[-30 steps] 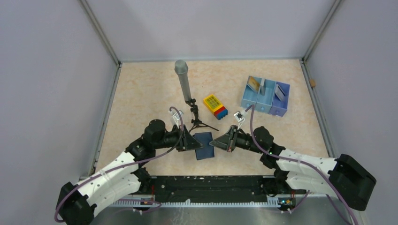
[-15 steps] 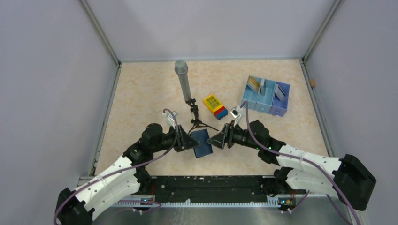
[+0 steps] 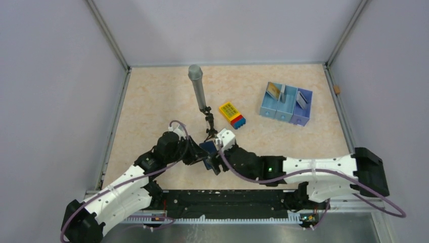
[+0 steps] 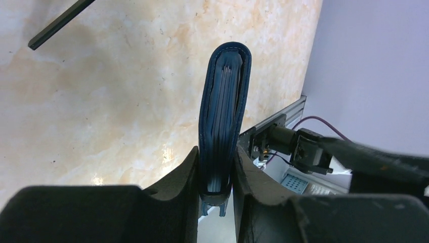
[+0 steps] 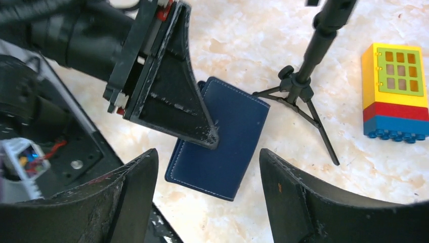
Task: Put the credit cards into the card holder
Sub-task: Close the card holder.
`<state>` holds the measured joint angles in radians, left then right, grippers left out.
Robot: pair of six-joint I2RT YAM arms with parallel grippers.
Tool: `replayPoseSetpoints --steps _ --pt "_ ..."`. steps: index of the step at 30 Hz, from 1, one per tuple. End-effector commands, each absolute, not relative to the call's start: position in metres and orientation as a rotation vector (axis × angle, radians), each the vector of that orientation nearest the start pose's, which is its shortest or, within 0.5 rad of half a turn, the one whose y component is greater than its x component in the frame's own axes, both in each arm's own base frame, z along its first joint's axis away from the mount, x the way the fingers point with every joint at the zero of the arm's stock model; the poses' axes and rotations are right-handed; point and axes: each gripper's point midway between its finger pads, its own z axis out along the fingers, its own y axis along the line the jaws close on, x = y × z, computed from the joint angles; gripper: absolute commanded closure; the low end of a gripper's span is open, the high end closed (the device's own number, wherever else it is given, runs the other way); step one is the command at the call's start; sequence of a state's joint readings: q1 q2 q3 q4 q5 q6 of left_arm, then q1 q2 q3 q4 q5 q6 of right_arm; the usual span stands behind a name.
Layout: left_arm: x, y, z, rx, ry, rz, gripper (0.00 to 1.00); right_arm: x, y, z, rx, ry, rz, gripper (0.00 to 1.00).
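The card holder (image 4: 222,116) is a navy wallet, folded shut, with one end clamped between the fingers of my left gripper (image 4: 216,150). From above only a sliver of the card holder (image 3: 207,148) shows between the two wrists. In the right wrist view the card holder (image 5: 222,136) lies below my right gripper (image 5: 207,154), which is open and holds nothing; a left finger (image 5: 172,101) lies across the wallet's near end. The credit cards stand in the tray at the back right: a gold card (image 3: 273,90), a pale card (image 3: 283,89) and a grey card (image 3: 301,99).
A microphone (image 3: 198,91) on a small tripod (image 5: 303,86) stands just behind the wallet. A yellow-topped toy brick block (image 3: 232,115) sits right of it. The pale blue three-compartment tray (image 3: 286,107) is at the back right. The black base rail (image 3: 227,200) runs along the near edge.
My right gripper has opened, and its arm has swung left to sit over the wallet. The left gripper has kept its hold on the wallet and moved lower.
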<state>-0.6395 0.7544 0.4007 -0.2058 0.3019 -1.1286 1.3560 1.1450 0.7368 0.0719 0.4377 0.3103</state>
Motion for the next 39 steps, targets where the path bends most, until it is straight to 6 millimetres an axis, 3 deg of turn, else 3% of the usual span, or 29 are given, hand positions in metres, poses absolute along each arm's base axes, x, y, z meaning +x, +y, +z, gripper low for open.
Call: replayPoseSetpoints --steps 1,6,11,16,20,24,26,30,32,39 --pt "0.171 -0.232 0.162 -0.425 2.313 -1.323 1.0 0.147 0.361 0.189 -0.74 1.757 0.412 0.28" --pt "0.17 -0.231 0.162 -0.449 2.327 -1.328 1.0 0.135 0.387 0.169 -0.763 1.752 0.319 0.28" --pt "0.169 -0.23 0.162 -0.472 2.326 -1.338 1.0 0.138 0.393 0.159 -0.763 1.733 0.184 0.29" --pt "0.17 -0.228 0.168 -0.485 2.302 -1.35 1.0 0.139 0.395 0.147 -0.795 1.69 0.022 0.38" --pt "0.172 -0.226 0.171 -0.501 2.286 -1.346 1.0 0.141 0.394 0.139 -0.805 1.671 -0.087 0.56" --pt "0.177 -0.22 0.178 -0.512 2.24 -1.333 1.0 0.148 0.376 0.142 -0.728 1.676 -0.183 0.87" --pt "0.181 -0.217 0.186 -0.501 2.195 -1.328 0.89 0.153 0.362 0.146 -0.651 1.694 -0.187 1.0" --pt "0.188 -0.204 0.205 -0.432 2.111 -1.262 0.65 0.165 0.333 0.147 -0.464 1.814 -0.002 1.0" --pt "0.19 -0.196 0.209 -0.4 2.104 -1.198 0.4 0.17 0.326 0.154 -0.385 1.842 0.148 1.0" --pt "0.193 -0.178 0.22 -0.336 2.081 -1.053 0.07 0.192 0.301 0.196 -0.149 1.809 0.539 1.0"
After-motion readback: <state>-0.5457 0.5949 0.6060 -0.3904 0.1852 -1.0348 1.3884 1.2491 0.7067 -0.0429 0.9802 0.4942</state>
